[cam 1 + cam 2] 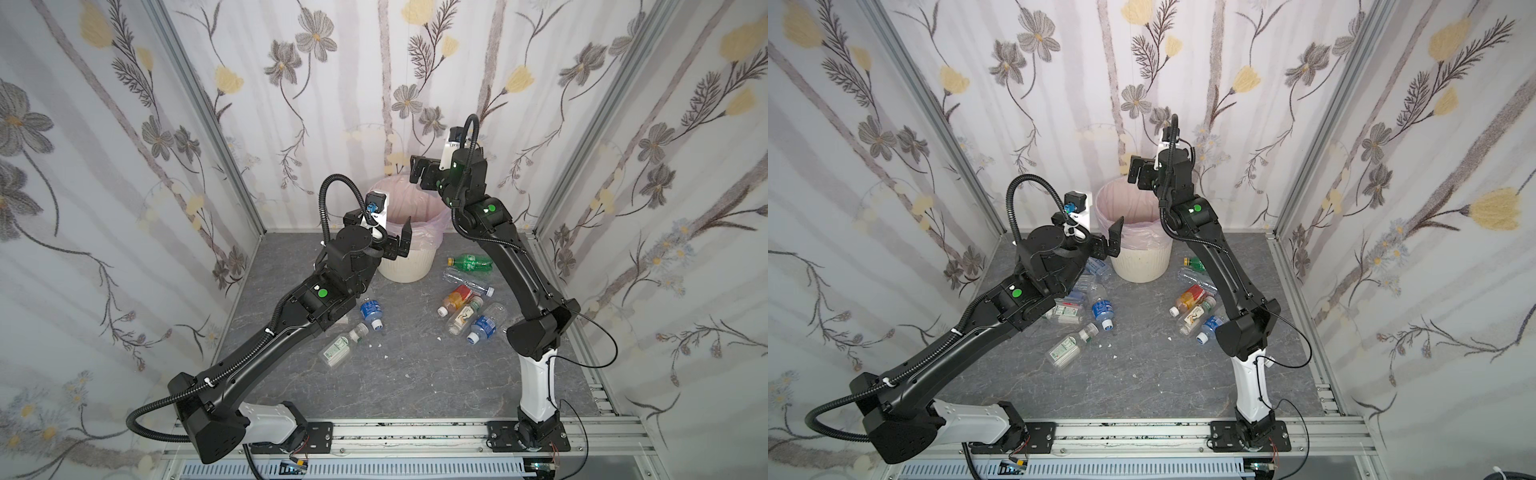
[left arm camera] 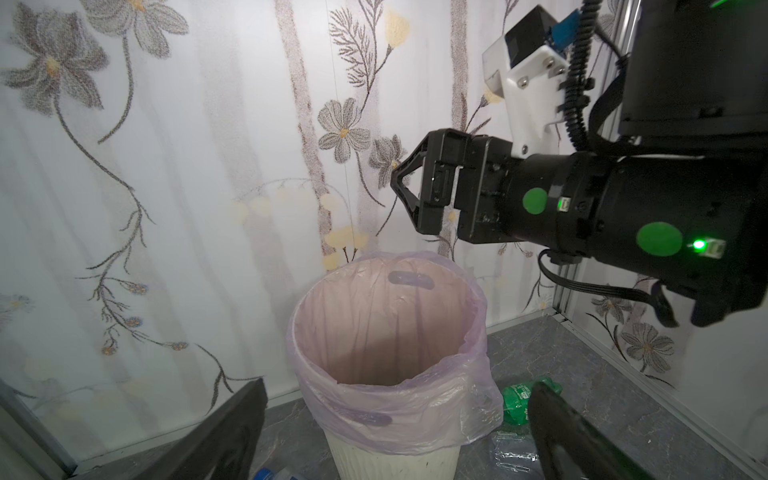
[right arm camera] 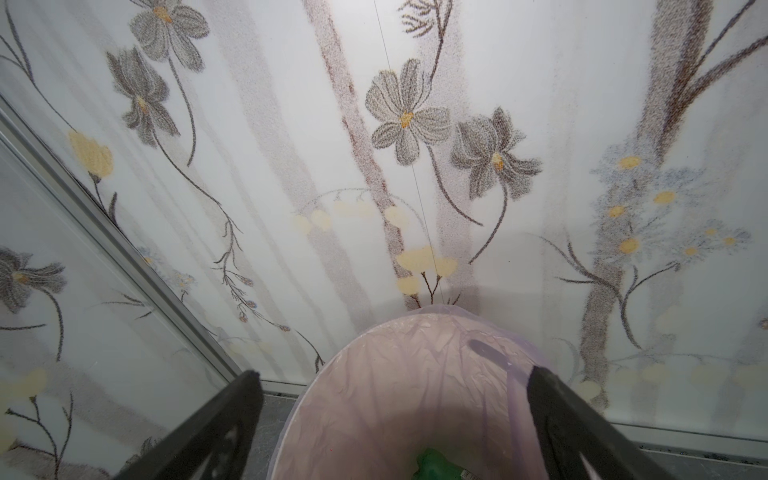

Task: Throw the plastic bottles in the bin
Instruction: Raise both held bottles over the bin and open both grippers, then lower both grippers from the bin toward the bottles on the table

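I see the bin [image 1: 405,268] at 12 o'clock on the grey floor [image 1: 415,386], close to the flowered back wall [image 1: 353,104], with its pink bag [image 2: 457,415] folded down over the rim. My right gripper [image 1: 419,174] hangs above the rim at the bin's 1 o'clock, clear of it, its jaws spread wide with nothing between them. Its wrist view looks down the liner, where a green bottle [image 3: 436,467] lies at the bottom. My left gripper [image 1: 1109,241] sits near the bin's side at its 8 o'clock, roughly at rim height, also spread wide and empty.

The other plastic bottles lie on the floor. At the bin's 4 to 5 o'clock there is a heap: a second green bottle [image 1: 469,264], a crushed clear bottle [image 1: 467,284], the orange bottle [image 1: 457,299] with the red label, a white-labelled bottle [image 1: 465,318] and a blue-labelled bottle [image 1: 484,326]. They touch or overlap one another. The right arm [image 1: 519,282] rises directly over this heap, and in a top view its elbow covers part of the blue-labelled bottle.

At the bin's 7 o'clock a blue-labelled bottle [image 1: 371,311] and a green-labelled clear bottle [image 1: 340,347] lie apart from each other, with white scraps [image 1: 376,345] near them. The left forearm [image 1: 324,299] hides more bottles [image 1: 1067,309] beneath it; how many I cannot tell.
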Controlling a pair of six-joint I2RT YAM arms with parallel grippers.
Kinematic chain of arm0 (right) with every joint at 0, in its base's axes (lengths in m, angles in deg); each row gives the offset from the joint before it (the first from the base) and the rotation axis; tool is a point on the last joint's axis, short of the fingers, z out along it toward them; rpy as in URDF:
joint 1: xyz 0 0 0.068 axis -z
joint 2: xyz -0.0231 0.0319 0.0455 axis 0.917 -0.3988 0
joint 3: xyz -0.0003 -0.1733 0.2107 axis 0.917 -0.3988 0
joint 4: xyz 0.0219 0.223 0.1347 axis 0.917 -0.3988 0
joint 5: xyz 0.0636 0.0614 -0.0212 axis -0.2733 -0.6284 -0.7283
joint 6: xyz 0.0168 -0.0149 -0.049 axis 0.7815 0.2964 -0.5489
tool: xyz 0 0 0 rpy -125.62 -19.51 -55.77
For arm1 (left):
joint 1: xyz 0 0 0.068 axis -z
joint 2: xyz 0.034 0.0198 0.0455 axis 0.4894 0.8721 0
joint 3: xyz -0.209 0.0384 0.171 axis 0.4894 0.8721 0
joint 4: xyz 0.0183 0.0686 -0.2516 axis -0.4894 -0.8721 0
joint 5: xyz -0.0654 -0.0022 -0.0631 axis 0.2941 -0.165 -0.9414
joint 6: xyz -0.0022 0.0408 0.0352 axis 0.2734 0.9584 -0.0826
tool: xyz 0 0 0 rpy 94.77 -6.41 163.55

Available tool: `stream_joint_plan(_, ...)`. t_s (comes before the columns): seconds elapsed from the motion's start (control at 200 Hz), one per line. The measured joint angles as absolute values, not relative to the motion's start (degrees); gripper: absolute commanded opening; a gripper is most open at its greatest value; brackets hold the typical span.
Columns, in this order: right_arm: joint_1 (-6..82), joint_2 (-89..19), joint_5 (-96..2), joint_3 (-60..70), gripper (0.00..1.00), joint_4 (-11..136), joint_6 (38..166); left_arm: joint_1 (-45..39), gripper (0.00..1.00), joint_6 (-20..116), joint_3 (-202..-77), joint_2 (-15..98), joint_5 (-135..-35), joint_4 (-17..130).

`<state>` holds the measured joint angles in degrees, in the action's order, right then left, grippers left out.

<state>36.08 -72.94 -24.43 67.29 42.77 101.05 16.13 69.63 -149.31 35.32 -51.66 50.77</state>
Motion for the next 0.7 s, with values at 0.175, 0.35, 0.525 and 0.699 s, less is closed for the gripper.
stream_joint_plan(0.175,36.1,-67.1,-24.9,59.3,1.00,43.3,101.0,14.6,1.00,65.6,-150.4,36.3,-50.6,43.7)
stream_joint_plan(0.35,36.1,-58.7,-25.9,46.0,1.00,44.8,100.5,13.6,1.00,62.5,-149.5,35.5,-51.1,38.0)
stream_joint_plan(0.525,36.1,-50.4,-25.9,33.5,1.00,48.3,100.1,12.2,1.00,58.6,-146.9,34.3,-52.2,34.0)
stream_joint_plan(0.699,36.1,-43.2,-26.3,22.1,1.00,50.8,100.2,12.1,1.00,55.2,-141.9,33.1,-55.1,30.9)
